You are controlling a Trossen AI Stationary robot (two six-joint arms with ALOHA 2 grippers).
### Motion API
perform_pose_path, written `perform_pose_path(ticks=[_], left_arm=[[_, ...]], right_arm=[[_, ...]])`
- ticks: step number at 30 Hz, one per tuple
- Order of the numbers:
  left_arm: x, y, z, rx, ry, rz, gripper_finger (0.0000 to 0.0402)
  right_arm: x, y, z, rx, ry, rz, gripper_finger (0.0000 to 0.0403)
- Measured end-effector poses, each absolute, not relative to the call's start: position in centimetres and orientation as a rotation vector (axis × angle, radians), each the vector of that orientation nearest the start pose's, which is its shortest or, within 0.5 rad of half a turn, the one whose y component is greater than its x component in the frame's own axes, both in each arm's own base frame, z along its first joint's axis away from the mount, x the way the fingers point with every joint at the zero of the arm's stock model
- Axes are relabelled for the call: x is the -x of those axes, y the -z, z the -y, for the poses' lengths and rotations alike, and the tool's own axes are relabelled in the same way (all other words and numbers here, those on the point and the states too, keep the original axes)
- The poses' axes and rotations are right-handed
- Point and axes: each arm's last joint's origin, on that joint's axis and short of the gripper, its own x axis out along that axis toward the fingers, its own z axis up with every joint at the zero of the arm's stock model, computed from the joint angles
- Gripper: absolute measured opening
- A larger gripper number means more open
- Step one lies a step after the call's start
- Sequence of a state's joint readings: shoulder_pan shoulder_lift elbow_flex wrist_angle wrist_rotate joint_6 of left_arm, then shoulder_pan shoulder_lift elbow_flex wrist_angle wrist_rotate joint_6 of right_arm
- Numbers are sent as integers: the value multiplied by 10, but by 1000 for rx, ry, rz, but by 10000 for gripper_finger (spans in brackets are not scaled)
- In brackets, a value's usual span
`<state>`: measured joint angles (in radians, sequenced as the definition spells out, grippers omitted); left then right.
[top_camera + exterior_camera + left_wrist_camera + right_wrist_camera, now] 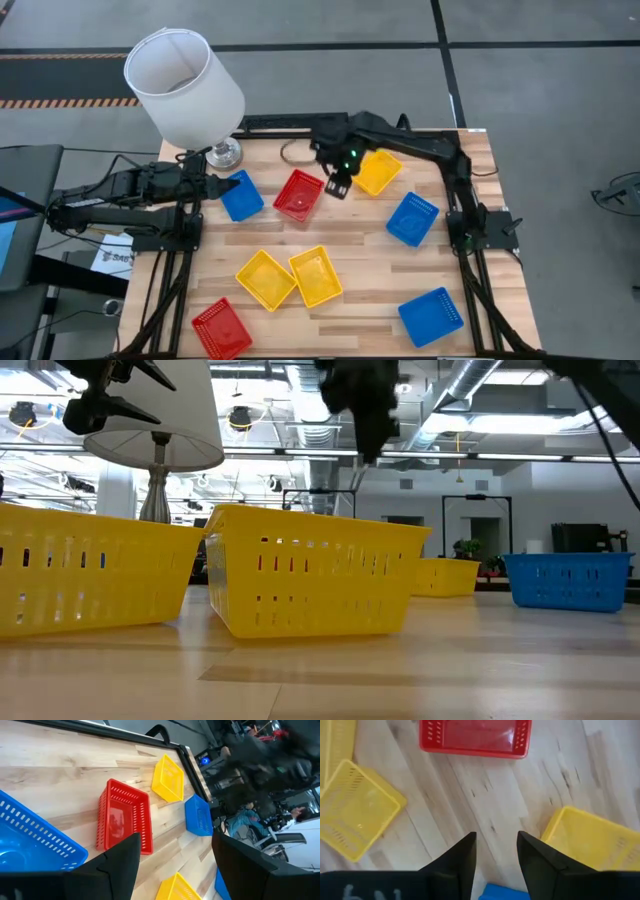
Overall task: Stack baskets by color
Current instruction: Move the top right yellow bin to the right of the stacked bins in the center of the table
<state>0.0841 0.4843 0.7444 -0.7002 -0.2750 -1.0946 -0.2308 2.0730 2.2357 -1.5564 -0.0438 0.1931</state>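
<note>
Near the table's far edge, right gripper hangs between a red basket and a yellow basket, fingers parted, nothing held. Left gripper sits by a blue basket, fingers spread, empty. High view shows two yellow baskets touching near the front; right wrist view shows bare wood between the fingers.
</note>
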Motion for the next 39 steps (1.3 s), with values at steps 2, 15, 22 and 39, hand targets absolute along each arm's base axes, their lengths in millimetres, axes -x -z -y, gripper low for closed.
perform_pose_path(ticks=[2, 15, 22, 39], left_arm=[[-93, -307, -16, 1022, -556, -201, 233], [-93, -307, -16, 1010, -563, -198, 233], [-93, -306, -16, 1010, -578, -201, 233], [-91, -302, -16, 1025, -602, -234, 233]], right_arm=[[-381, -341, 74, -318, 357, -1372, 169], [-317, -251, 89, -419, 533, -1323, 219], [-308, -212, 112, -384, 525, -1306, 220], [-334, -178, 93, -344, 352, -1365, 168]])
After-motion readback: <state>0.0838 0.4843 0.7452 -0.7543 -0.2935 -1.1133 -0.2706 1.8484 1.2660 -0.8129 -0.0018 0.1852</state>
